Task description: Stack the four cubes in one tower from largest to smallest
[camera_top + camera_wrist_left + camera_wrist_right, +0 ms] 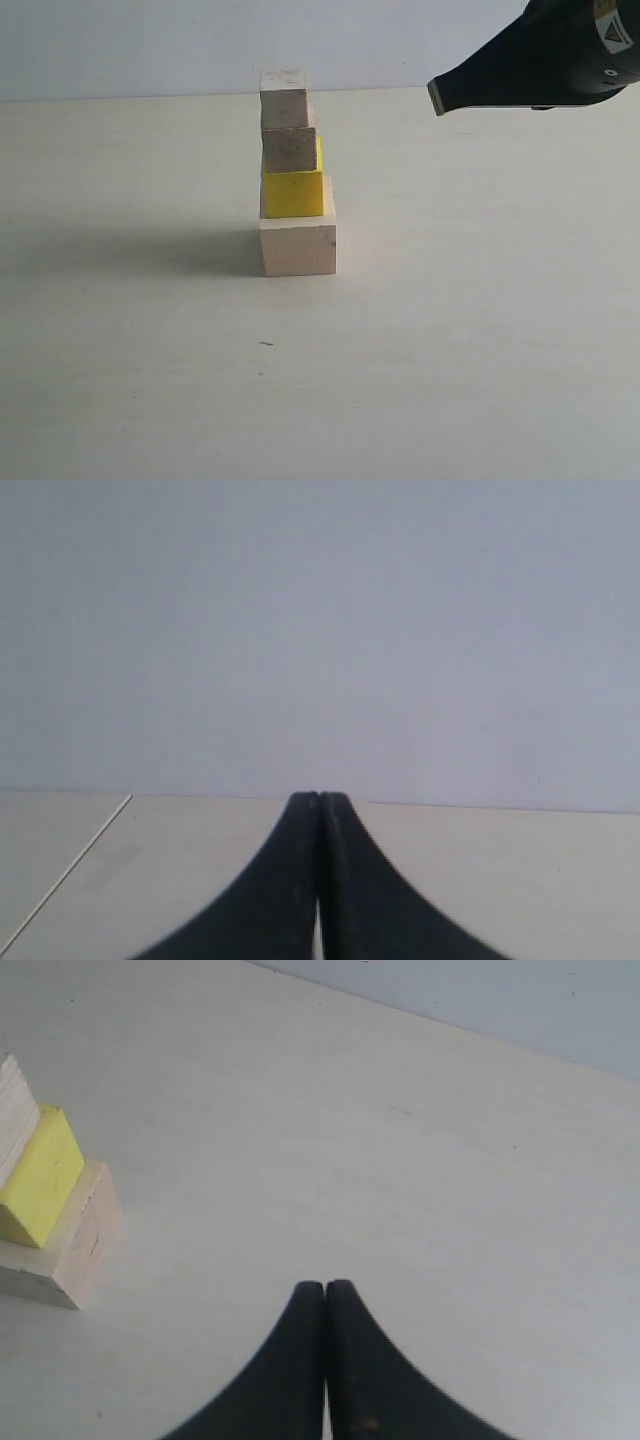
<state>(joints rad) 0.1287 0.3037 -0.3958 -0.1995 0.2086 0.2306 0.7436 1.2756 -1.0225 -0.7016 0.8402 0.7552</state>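
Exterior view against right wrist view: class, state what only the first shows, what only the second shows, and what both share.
Only the exterior view: the whole tower, with the smallest cube on top. Only the right wrist view: the right gripper seen from behind, its jaws pressed together with nothing between them. Both: the largest cube, the yellow cube on it, part of the grooved cube and the table. The exterior view shows the right gripper only as a dark shape from the side.

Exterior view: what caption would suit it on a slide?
Four-cube tower on the table, largest cube lowest, right arm apart.
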